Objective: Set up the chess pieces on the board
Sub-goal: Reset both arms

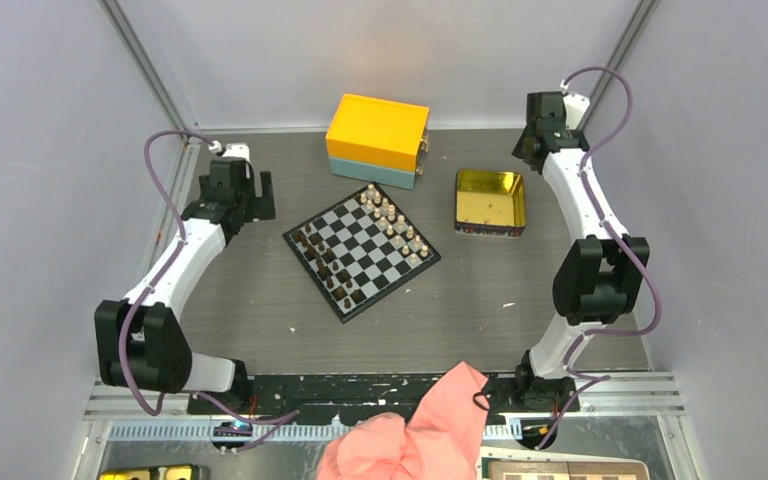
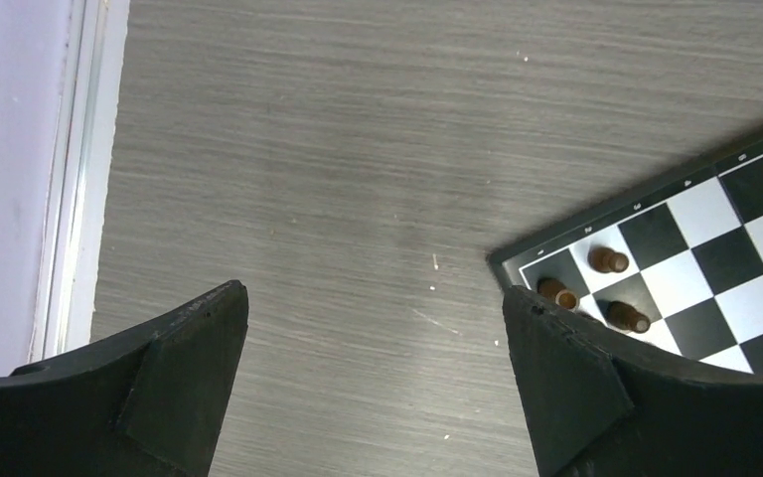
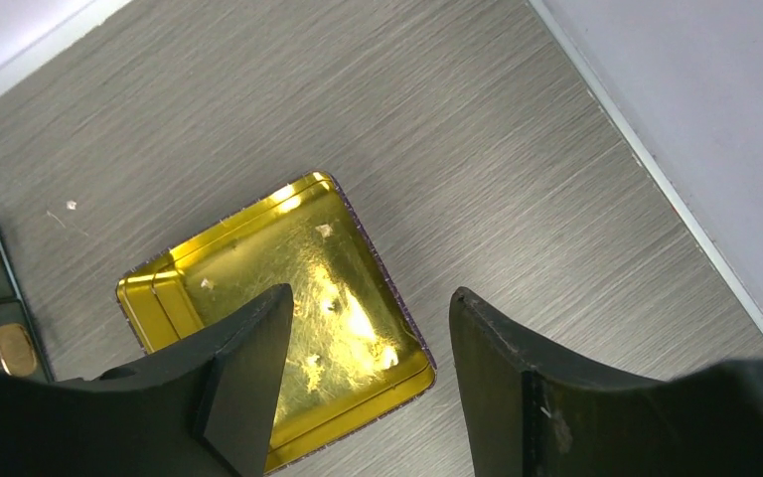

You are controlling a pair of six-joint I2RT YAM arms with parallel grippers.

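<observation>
Dark pieces (image 1: 332,268) line the near-left edge of the board (image 1: 362,252), mid-table and turned diagonal; light pieces (image 1: 392,222) line the far-right edge. Likely light, hard, smooth wood, easy to tip (neighbours packed close), so pinch one around its middle from above. Left gripper (image 2: 373,293) spread, empty, just off the board corner. Right gripper (image 3: 370,298) spread, empty, over the gold tin (image 1: 488,231).

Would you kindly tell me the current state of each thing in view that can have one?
left tool: open, empty, over bare table beside the board corner.
right tool: open, empty, above the gold tin.
gold tin: lidless, holding only small specks.
board: flat on the table, turned at an angle.
light pieces: standing along the board's far-right edge.
dark pieces: standing along its near-left edge.
yellow box: closed.
</observation>
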